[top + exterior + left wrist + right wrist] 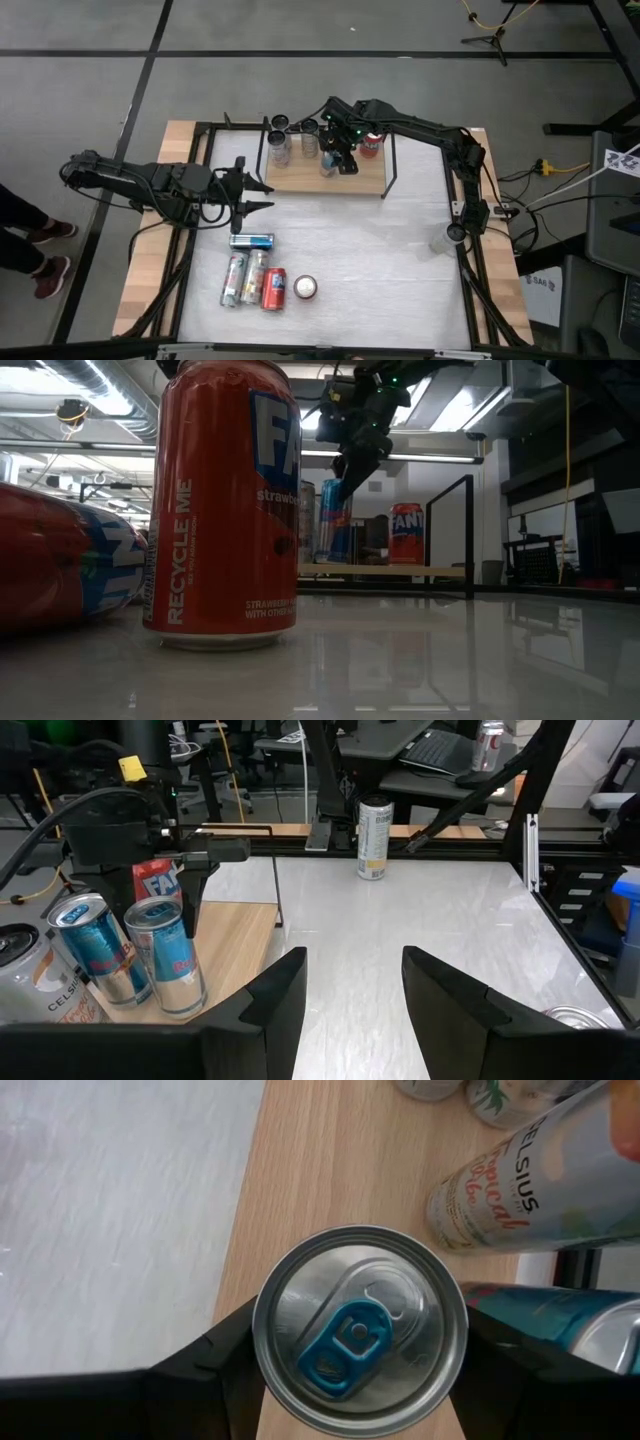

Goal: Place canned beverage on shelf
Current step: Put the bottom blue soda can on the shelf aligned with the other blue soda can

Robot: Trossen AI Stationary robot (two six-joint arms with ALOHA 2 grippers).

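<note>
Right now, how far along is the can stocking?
Done: several cans stand on the shelf, including a red Fanta can. In hand: right gripper holds a blue-tabbed can upright on the shelf board. Left: six cans on the table; left gripper open, empty.
</note>
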